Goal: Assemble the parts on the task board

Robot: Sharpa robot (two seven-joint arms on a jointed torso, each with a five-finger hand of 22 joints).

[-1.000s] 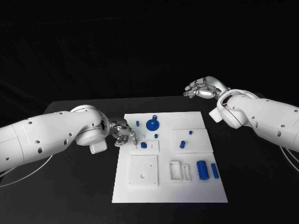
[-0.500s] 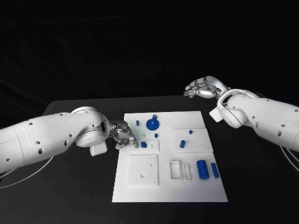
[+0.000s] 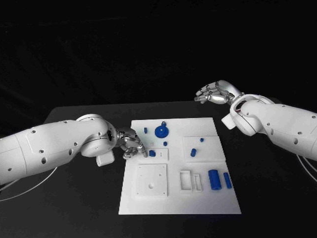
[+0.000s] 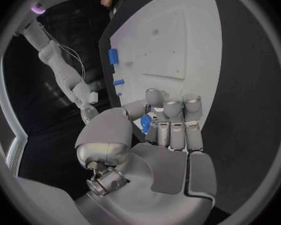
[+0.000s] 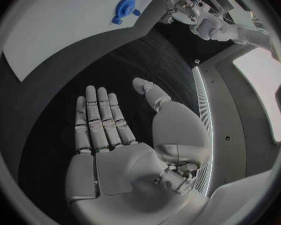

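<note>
The left wrist view shows a small blue part (image 4: 145, 123) through the gap between the thumb and the curled fingers (image 4: 172, 120) of the left hand (image 4: 156, 135), with the task board (image 4: 172, 40) beyond the fingertips. From the head, the left hand (image 3: 131, 144) sits at the board's left edge, fingers bunched beside a small blue block (image 3: 152, 153), and whether any piece is held cannot be made out.

The right wrist view shows the right hand (image 5: 115, 135) flat and spread, fingers straight and side by side, thumb out, holding nothing, above the black counter (image 5: 147, 60). From the head, the right hand (image 3: 214, 93) hovers beyond the board's far right corner, well apart from the parts.

Against the frame a second ago, the left hand has moved slightly right toward the small blue block, and the right hand is unchanged.

The task board (image 3: 148, 208) is a matt white rectangular plate with raised square plates and shallow slots. On it lie a round blue disc with a small tab (image 3: 161, 132), a short blue peg (image 3: 192, 152), a blue cylinder (image 3: 214, 180) and a thinner blue bar (image 3: 228, 181) just beside it. The hands are smooth silver metal; the arms are glossy white shells.
</note>
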